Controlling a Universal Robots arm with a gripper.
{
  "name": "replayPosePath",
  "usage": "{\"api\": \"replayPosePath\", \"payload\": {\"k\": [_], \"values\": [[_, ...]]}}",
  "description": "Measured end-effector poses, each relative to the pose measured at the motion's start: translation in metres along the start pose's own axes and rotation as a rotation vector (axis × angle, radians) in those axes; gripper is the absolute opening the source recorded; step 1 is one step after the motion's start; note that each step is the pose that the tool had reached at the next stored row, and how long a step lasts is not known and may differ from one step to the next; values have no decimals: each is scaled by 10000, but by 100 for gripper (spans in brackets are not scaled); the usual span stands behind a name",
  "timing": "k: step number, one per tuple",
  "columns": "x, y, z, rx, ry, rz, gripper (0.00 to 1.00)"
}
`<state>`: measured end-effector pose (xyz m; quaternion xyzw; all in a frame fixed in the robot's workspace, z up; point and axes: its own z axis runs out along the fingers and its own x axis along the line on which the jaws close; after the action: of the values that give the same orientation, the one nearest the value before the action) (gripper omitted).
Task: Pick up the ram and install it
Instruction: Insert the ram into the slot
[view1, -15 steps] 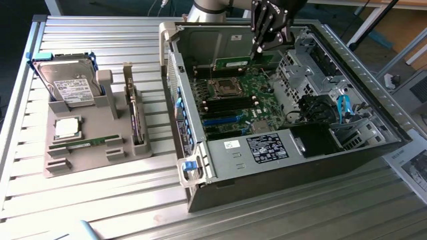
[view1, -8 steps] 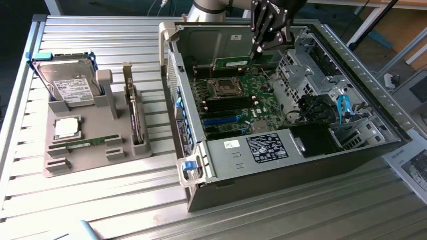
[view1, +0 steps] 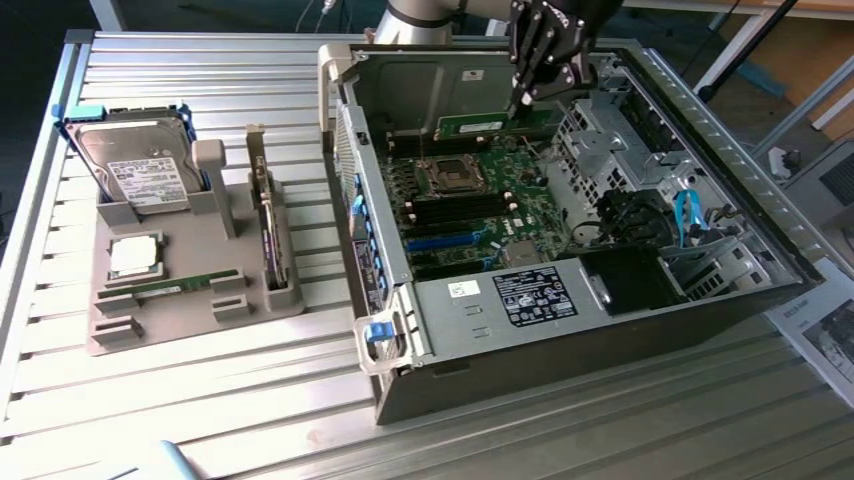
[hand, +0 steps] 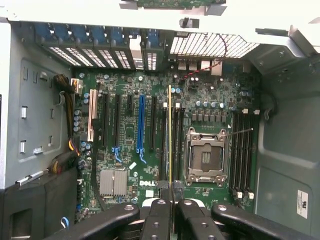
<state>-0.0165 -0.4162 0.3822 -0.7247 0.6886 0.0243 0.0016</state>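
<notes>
My gripper (view1: 523, 100) hangs over the open computer case (view1: 694, 110), shut on the ram (view1: 475, 125), a thin green stick held above the motherboard (view1: 494, 200) near the case's back wall. In the wrist view the ram (hand: 170, 135) shows edge-on as a narrow yellowish line running out from between the black fingers (hand: 159, 212) of my gripper (hand: 171, 192). It lines up over the dark memory slots (hand: 178, 145) beside the processor socket (hand: 206, 157). I cannot tell whether it touches a slot.
A grey parts tray (view1: 174, 320) on the slatted table at the exterior view's left holds a hard drive (view1: 140, 175), a silver processor chip (view1: 134, 255), another green stick (view1: 174, 288) and a dark expansion card (view1: 274, 240). Cables and drive cages (view1: 667, 230) crowd the case's right side.
</notes>
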Motion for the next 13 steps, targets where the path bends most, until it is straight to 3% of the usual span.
{"api": "replayPosePath", "payload": {"k": [3, 13], "values": [[2, -47, -1, 0, 0, -1, 12], [3, -58, 36, 0, 0, -1, 12]]}}
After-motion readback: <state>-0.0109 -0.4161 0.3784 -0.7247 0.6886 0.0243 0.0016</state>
